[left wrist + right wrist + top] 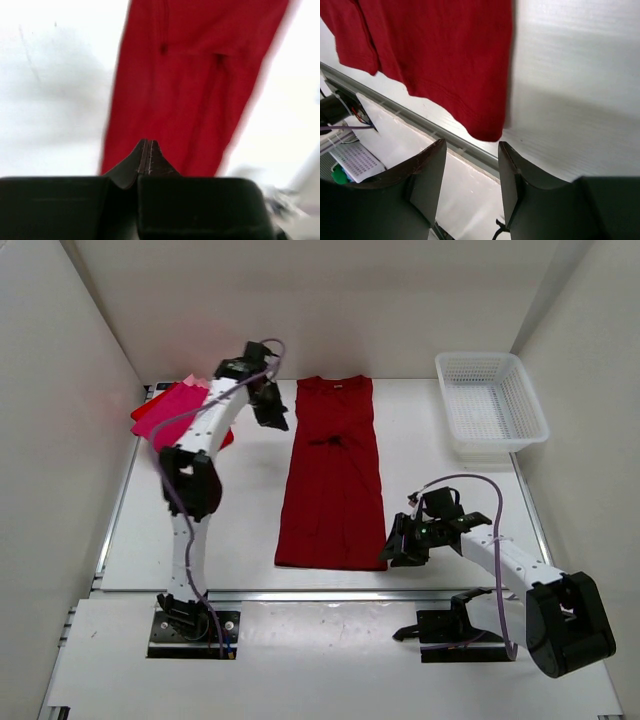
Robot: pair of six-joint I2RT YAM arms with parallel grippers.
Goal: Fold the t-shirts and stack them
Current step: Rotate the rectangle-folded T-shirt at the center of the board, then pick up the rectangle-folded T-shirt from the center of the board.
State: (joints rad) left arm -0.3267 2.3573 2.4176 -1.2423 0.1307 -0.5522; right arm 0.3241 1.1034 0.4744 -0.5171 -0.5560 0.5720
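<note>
Top external view has the dark red t-shirt [332, 475] lying flat as one long narrow strip on the bench [240, 530]. Its sides appear turned in, its collar is at the far end and its hem at the near end. That long axis, running straight away from the arm bases, is what the next fold depends on.

The left pincer [272, 410] hangs just beside the shirt's collar end, off its left edge. Its jaws are pressed together with nothing between them, and the left wrist view shows the red cloth lying ahead of the closed tips. The right pincer [395, 550] sits just off the shirt's near right corner. Its jaws are apart and empty, and the right wrist view shows the hem corner right in front of the gap, not yet inside it.

So each arm has one end of the strip: right nearer the hem, left nearer the collar. A crosswise fold would probably carry one end along the axis toward the other.

The pile of other shirts [175, 412], in magenta, pink and bright red, lies beyond the collar's left side, behind the left arm.
</note>
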